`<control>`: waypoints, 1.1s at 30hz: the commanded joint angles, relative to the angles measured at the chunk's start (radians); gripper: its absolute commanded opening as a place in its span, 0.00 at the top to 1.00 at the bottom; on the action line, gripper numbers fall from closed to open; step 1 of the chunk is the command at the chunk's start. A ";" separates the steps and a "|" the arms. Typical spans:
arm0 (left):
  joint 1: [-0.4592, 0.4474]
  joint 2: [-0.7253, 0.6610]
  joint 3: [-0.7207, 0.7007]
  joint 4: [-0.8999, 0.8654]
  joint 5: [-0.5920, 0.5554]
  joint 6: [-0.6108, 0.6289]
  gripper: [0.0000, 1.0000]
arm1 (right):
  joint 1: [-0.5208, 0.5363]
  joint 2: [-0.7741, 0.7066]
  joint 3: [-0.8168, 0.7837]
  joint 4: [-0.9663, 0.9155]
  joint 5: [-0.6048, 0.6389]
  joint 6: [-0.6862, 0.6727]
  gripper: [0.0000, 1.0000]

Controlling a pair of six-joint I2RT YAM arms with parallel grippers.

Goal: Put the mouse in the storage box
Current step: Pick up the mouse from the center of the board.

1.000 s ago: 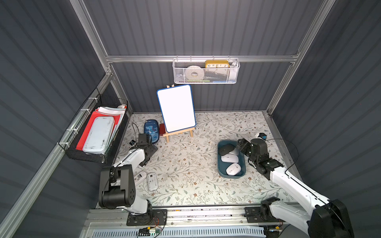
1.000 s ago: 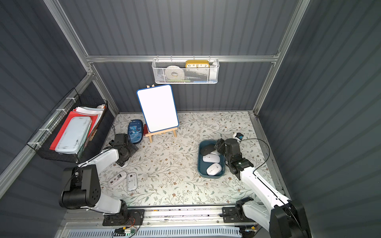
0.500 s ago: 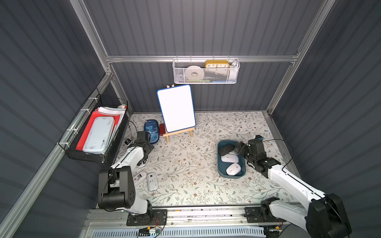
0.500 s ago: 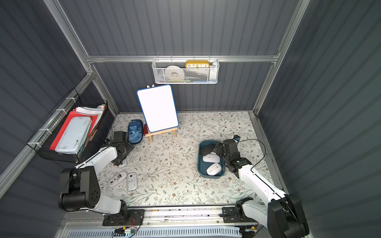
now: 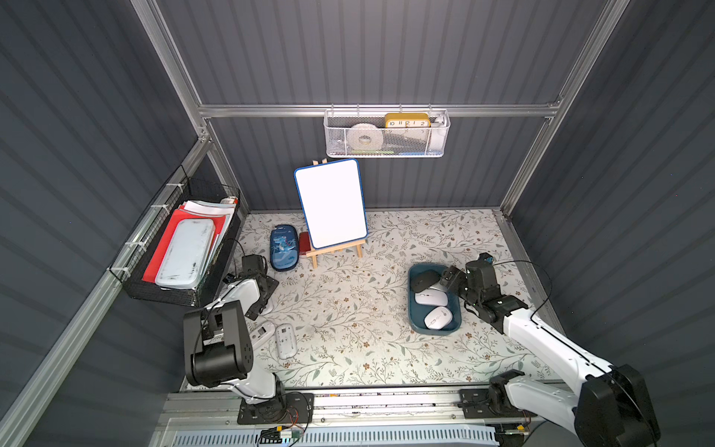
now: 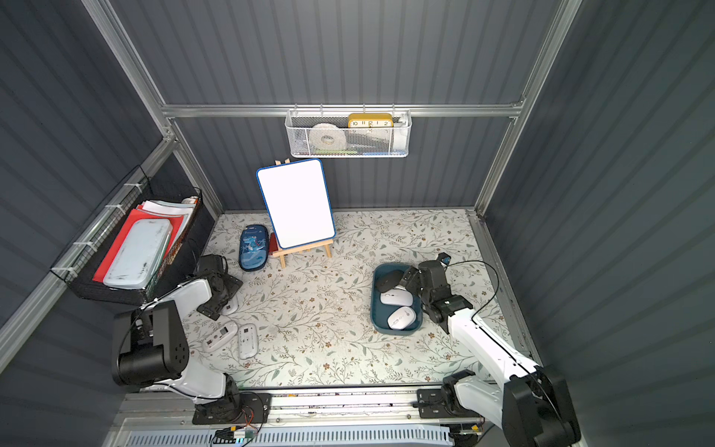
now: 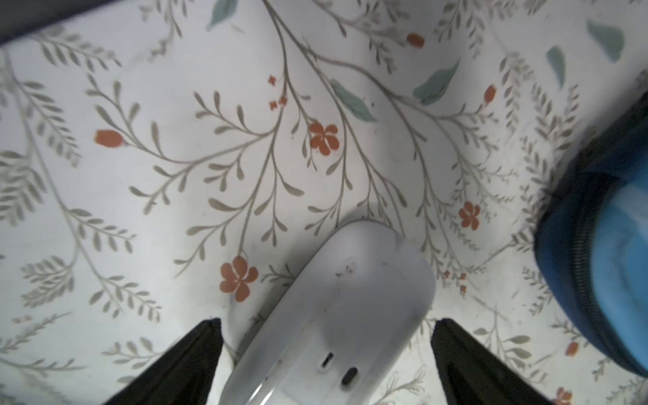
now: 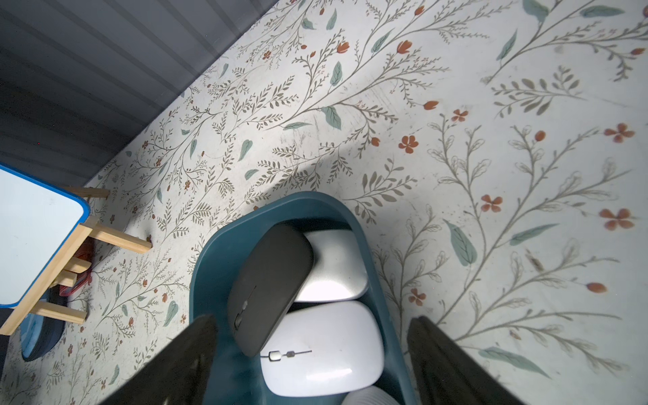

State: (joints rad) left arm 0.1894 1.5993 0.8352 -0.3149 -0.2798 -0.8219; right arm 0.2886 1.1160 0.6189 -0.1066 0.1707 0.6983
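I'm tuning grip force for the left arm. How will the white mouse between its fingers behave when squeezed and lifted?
The white mouse looks like a hard, glossy shell: probably stiff, but apt to slip in the left gripper. It seems to lie underside up on its rounded back, so a nudge may rock or spin it.

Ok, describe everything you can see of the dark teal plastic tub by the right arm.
The shallow dark teal plastic tub is rectangular with rounded corners and sloped walls. It sits flat on the floral-patterned tabletop, its length running away from the robot. Inside, white computer mice lie in a row, and a flat black computer mouse rests tilted across them at the far end. The right end effector hangs open above that end; contact cannot be told.
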 commanded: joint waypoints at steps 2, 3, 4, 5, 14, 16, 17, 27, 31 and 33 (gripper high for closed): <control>0.001 0.035 -0.014 0.046 0.057 0.044 0.01 | -0.002 -0.006 0.026 -0.015 -0.010 0.004 0.11; 0.001 0.048 -0.007 0.045 0.062 0.050 0.01 | -0.002 -0.004 0.026 -0.014 -0.011 0.006 0.11; 0.001 0.059 -0.004 0.050 0.065 0.058 0.02 | -0.002 -0.002 0.026 -0.013 -0.011 0.006 0.11; 0.001 0.067 -0.004 0.055 0.076 0.066 0.03 | -0.002 0.000 0.026 -0.011 -0.012 0.006 0.11; -0.013 0.123 0.027 0.037 0.104 0.104 0.36 | -0.003 -0.007 0.025 0.000 -0.006 0.010 0.12; -0.026 0.116 0.028 0.032 0.104 0.102 0.40 | -0.003 -0.004 0.025 0.003 -0.003 0.015 0.12; -0.032 0.112 0.030 0.029 0.104 0.102 0.42 | -0.003 -0.002 0.024 0.004 -0.005 0.017 0.12; -0.121 -0.066 0.074 -0.036 0.156 0.108 0.48 | -0.003 -0.003 0.030 0.005 -0.028 0.023 0.14; -0.186 -0.147 0.061 0.016 0.292 0.128 0.49 | -0.003 -0.017 0.028 -0.007 -0.029 0.022 0.14; -0.217 -0.211 0.032 0.088 0.433 0.129 0.49 | -0.003 -0.029 0.029 -0.010 -0.043 0.022 0.14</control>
State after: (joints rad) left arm 0.0097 1.4662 0.8799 -0.2955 -0.0433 -0.7193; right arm 0.2886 1.1126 0.6228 -0.1047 0.1383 0.7174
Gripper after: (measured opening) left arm 0.573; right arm 0.861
